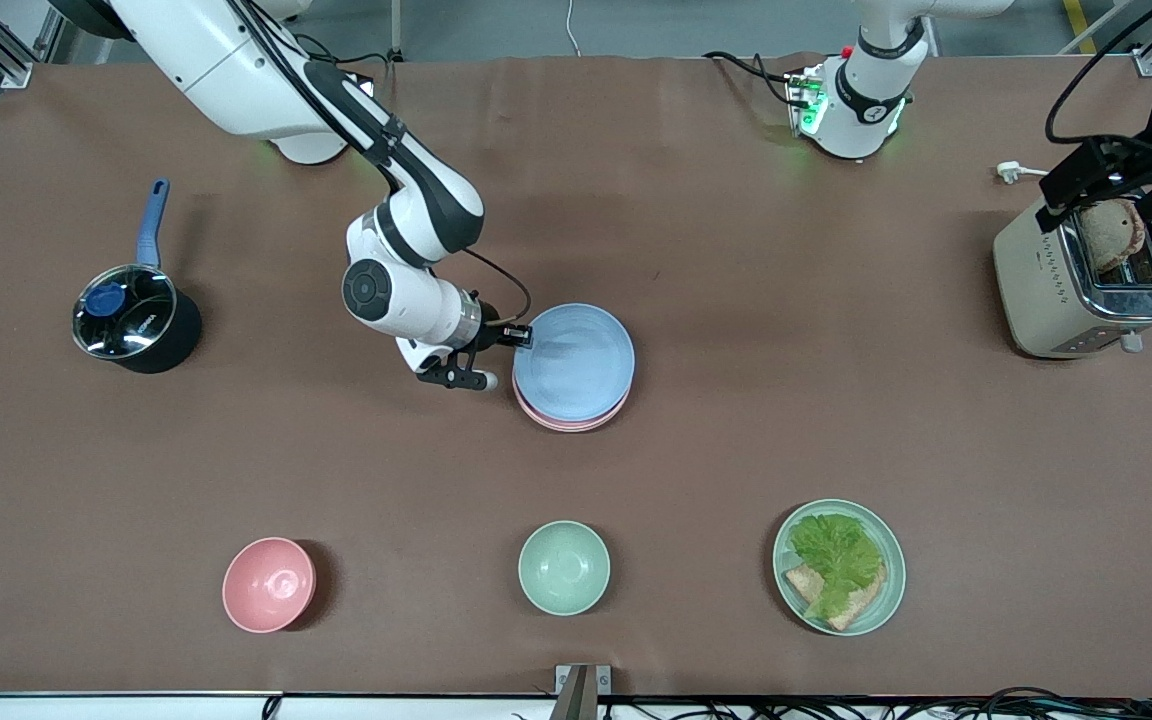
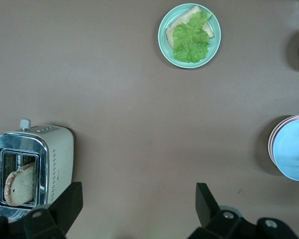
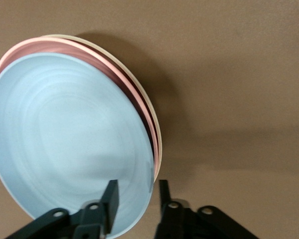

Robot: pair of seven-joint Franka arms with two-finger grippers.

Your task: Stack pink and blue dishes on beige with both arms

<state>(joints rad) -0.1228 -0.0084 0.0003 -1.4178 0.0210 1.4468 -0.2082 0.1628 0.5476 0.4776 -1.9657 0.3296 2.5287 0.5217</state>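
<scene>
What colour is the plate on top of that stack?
Light blue round matte plate, seen best in the right wrist view.

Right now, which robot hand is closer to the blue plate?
The right one. The right gripper is at the rim of the blue plate, fingers straddling its edge. The left gripper is open above the toaster at the left arm's end of the table.
</scene>
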